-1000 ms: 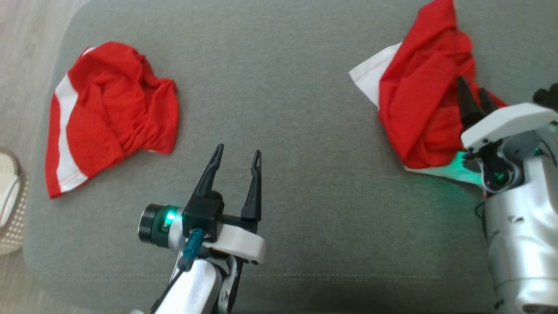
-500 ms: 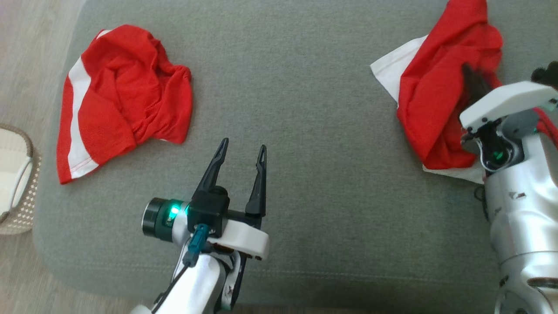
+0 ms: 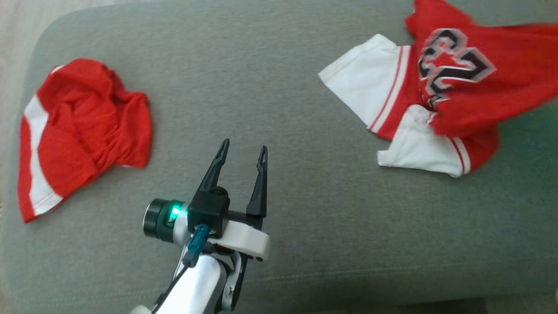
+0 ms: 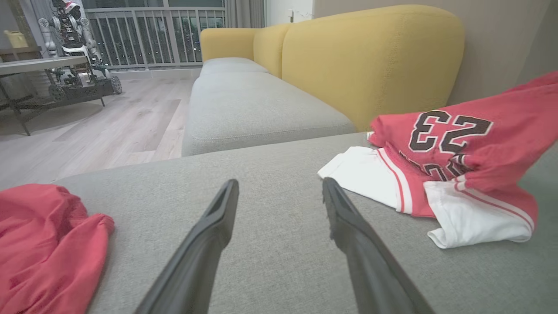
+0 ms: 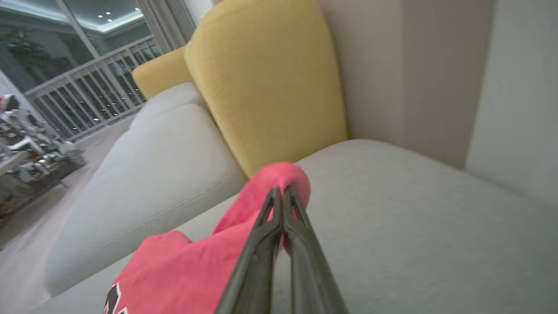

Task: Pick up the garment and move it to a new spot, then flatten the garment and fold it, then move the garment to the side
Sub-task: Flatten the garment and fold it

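The garment [image 3: 462, 87] is a red jersey with white side panels and a black number on it. It lies partly spread at the right of the grey cushion [image 3: 283, 109], and its right part is lifted off the cushion. My right gripper [image 5: 282, 192] is shut on a bunched red fold of the garment [image 5: 196, 266], raised above the seat. My left gripper [image 3: 243, 146] hovers open over the cushion's front middle, with nothing between its fingers. In the left wrist view the garment [image 4: 457, 148] sits right of the left gripper [image 4: 280, 183].
A second crumpled red and white garment [image 3: 83, 131] lies at the cushion's left end, also seen as a red heap [image 4: 43, 244]. A yellow backrest [image 4: 370, 56] rises behind the seat. Wooden floor and a low table [image 4: 43, 65] lie beyond.
My right gripper has shut on the garment and lifted it, pulling it open so the number shows; that arm has left the head view. The head camera has shifted. My left gripper stays open.
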